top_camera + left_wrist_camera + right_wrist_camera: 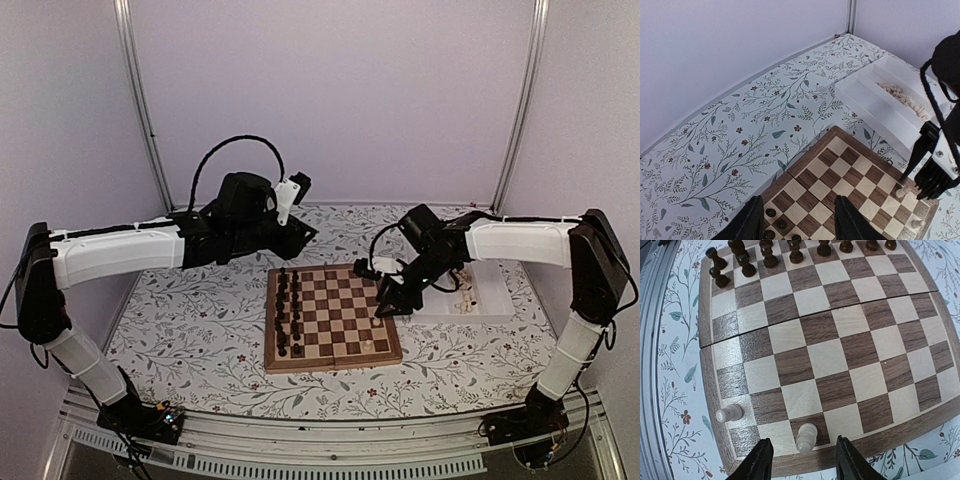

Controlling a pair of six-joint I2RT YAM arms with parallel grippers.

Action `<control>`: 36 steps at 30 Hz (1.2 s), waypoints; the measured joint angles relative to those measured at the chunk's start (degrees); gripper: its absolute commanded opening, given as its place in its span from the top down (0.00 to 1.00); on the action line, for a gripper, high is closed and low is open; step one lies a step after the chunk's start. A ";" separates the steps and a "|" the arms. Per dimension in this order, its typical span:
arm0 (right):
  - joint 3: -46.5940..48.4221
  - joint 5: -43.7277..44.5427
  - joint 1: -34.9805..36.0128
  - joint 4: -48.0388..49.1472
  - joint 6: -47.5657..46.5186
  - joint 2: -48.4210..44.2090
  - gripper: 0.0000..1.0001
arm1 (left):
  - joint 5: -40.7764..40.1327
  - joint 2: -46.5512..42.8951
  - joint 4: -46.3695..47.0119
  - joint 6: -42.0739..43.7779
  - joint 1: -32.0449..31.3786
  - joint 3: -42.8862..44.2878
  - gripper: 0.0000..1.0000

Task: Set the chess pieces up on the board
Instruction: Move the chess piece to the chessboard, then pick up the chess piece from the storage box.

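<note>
Right gripper is releasing a pale piece at the board's edge row.
The pale piece (806,436) is standing on a dark edge square of the board (840,355), with another pale piece (729,413) sitting nearer the corner. The right gripper (804,452) is straddling it, jaws spread wider than the piece and gripping nothing. Rising straight up should avoid toppling it. The left gripper (797,217) is hanging open and empty by the board's dark-piece end.

Pale lilac walls (330,90) close in the bench (200,330) on three sides, under soft, even light. Two slim metal posts (141,100) rise at the back corners. A white cloth (740,135) printed with grey-green sprigs and small red flowers covers the bench (it runs right up to the back wall). A slotted metal rail (300,445) edges the near side.
</note>
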 measured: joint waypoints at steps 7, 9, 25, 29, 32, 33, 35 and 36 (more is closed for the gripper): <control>1.40 -3.82 -10.86 -1.01 1.51 -7.67 0.61 | 0.02 0.00 -0.13 0.02 -0.04 0.24 0.49; 1.40 -3.54 -16.20 -0.63 2.51 -8.41 0.68 | 0.04 0.00 -0.17 0.02 -0.13 0.31 0.49; -4.74 12.39 -29.94 0.96 -4.92 -8.00 0.87 | 0.13 0.63 -0.44 0.28 -1.11 0.59 0.49; -4.46 14.27 -29.94 0.96 -9.90 -5.22 0.87 | 0.04 0.83 -0.59 0.66 -1.31 0.59 0.49; -4.17 15.32 -29.94 0.81 -12.96 -2.58 0.82 | 0.04 0.87 -0.63 0.96 -1.40 0.59 0.49; -4.17 15.52 -29.97 0.74 -13.70 -2.01 0.80 | 0.04 0.92 -0.63 1.03 -1.40 0.59 0.49; -4.11 16.02 -29.97 0.46 -15.23 -0.85 0.79 | 0.04 1.09 -0.66 1.11 -1.40 0.66 0.49; -3.91 16.28 -29.97 0.31 -15.78 -0.24 0.78 | 0.07 1.18 -0.68 1.14 -1.40 0.68 0.49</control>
